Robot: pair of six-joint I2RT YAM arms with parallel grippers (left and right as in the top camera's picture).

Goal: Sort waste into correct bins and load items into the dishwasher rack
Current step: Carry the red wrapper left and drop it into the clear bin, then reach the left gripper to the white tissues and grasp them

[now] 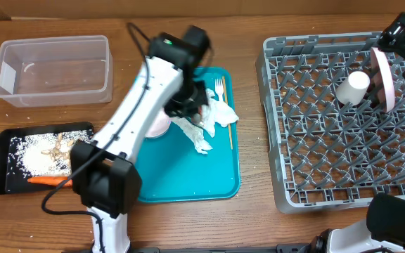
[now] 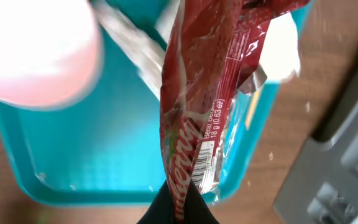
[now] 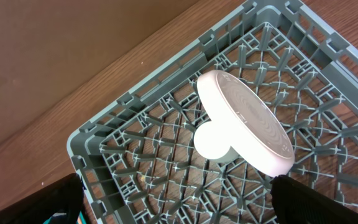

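The left gripper [image 2: 179, 208] is pinching the red wrapper [image 2: 204, 112] by one end, jaws closed tight on the foil. The wrapper is stretching away from the fingers above the teal tray [image 2: 92, 155]; whether it is fully clear of the tray surface I cannot tell.

Just beside it, crumpled napkins [image 1: 201, 140] are lying on the tray, with the white fork [image 1: 220, 88] near the far edge and the wooden stick [image 1: 230, 133] along the right side. One small bowl [image 1: 159, 126] is sitting partly under the arm; no second bowl is showing.

Further left, the black tray [image 1: 79, 133] is holding the rice crumbs and beige scraps [image 1: 51, 149], with the carrot [image 1: 48, 180] at its near edge. The clear tub [image 1: 53, 69] is showing no wrapper or paper inside.

Across the table, the right gripper [image 3: 176, 186] is hanging with its fingers spread wide, holding nothing, over the dishwasher rack [image 3: 82, 158]. There the plate [image 3: 244, 121] is standing on edge among the pegs and the cup [image 3: 213, 142] is resting beside it.

By my reading the job is sitting around its midpoint. The food waste looks sorted, and plate and cup look loaded. The wrapper is in hand and probably heading for the tub, and the napkins are waiting for the same trip. The bowl, fork and stick are waiting to go into the rack.
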